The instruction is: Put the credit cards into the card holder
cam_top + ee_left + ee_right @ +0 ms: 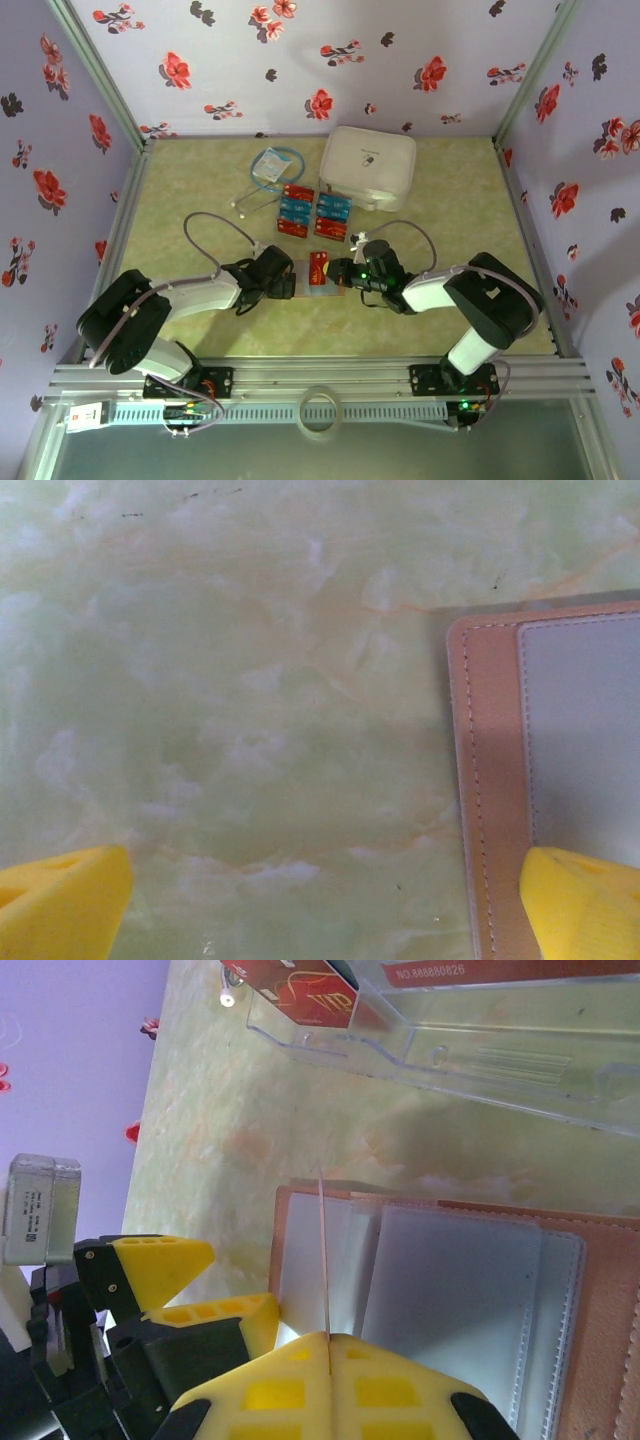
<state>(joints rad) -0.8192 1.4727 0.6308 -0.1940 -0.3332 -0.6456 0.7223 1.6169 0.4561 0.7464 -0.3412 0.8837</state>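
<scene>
pretty sure robot lab test booth, not home: left arm [190, 295] and right arm [432, 292] bolted on aluminium rail [320, 380] at table edge, flower-print panels [300, 60] boxing in three sides like backdrop, marble-look sheet [190, 170] as tabletop, grey cable [200, 222] looping off arm

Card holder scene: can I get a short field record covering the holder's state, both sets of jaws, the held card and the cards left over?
card holder: open flat on the table, grey-blue pockets up
right gripper: jaws shut on a red card
red card: held edge-on over the holder; whether it is in a pocket cannot be told
left gripper: jaws wide open, empty, one fingertip over the holder's tan edge
spare cards: red and blue, two columns beyond the holder
white zip case: at the back, closed
</scene>
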